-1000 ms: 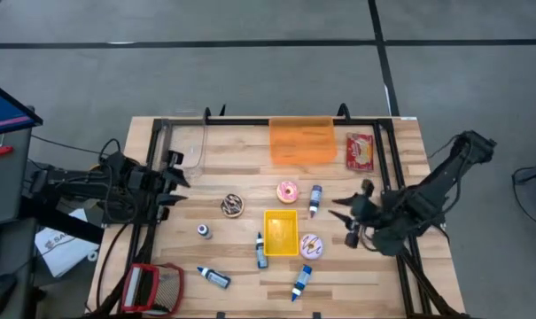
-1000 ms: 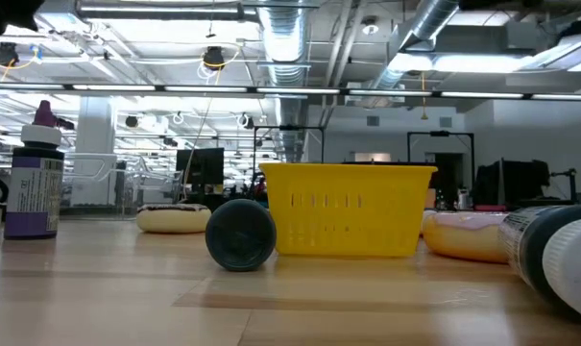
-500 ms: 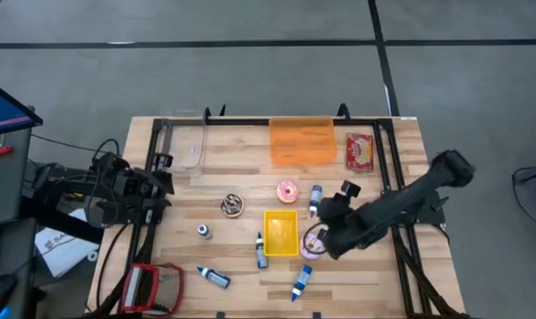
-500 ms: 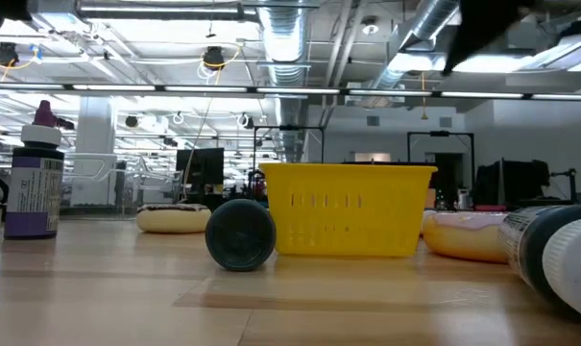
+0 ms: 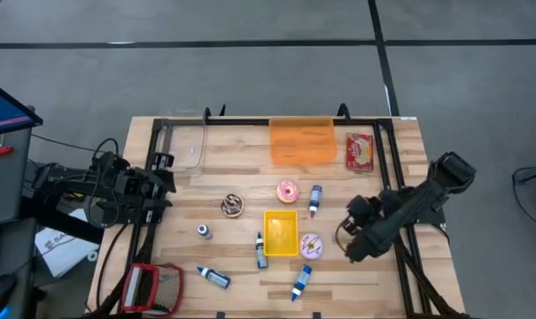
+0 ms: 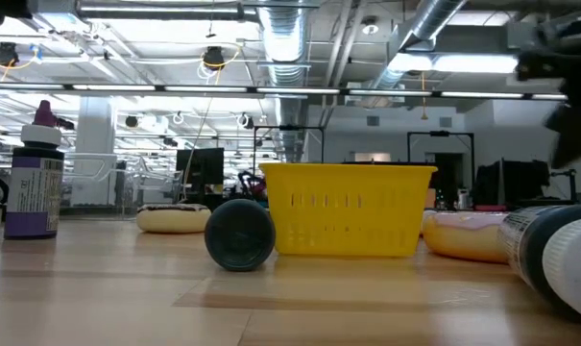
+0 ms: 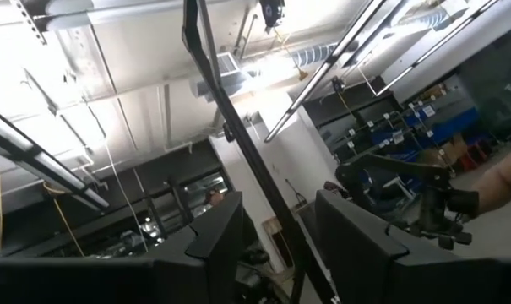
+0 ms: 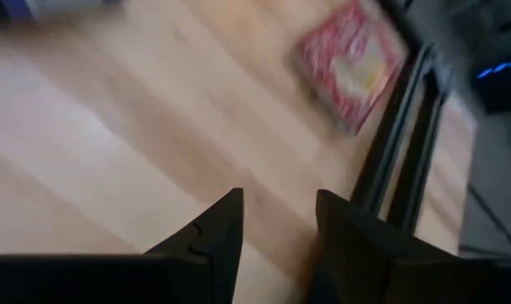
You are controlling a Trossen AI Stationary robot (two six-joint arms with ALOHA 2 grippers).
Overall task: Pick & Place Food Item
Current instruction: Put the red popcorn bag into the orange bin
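Observation:
Three donuts lie flat on the wooden table: a pink one (image 5: 288, 190), a white-frosted one (image 5: 311, 245) to the right of the yellow basket (image 5: 281, 232), and a chocolate one (image 5: 232, 206). A red food packet (image 5: 360, 151) lies flat at the far right and shows ahead of my right gripper (image 8: 276, 228). That gripper (image 5: 352, 217) hangs tipped down over bare wood right of the frosted donut, open, with nothing between its fingers. My left gripper (image 7: 280, 241) waits at the table's left edge (image 5: 164, 184), pointing up into the room, open and holding nothing.
An orange tray (image 5: 302, 142) and a clear tub (image 5: 190, 146) stand at the far edge, and a red-rimmed basket (image 5: 152, 288) at the near left corner. Several small bottles (image 5: 314, 199) lie or stand around the yellow basket. A black frame rail (image 5: 387, 168) runs along the right side.
My right arm swung out toward the frosted donut beside the yellow basket, then drew back a little toward the table's right edge. It sank lower over the table, and its gripper tipped downward and rolled. No object on the table has moved.

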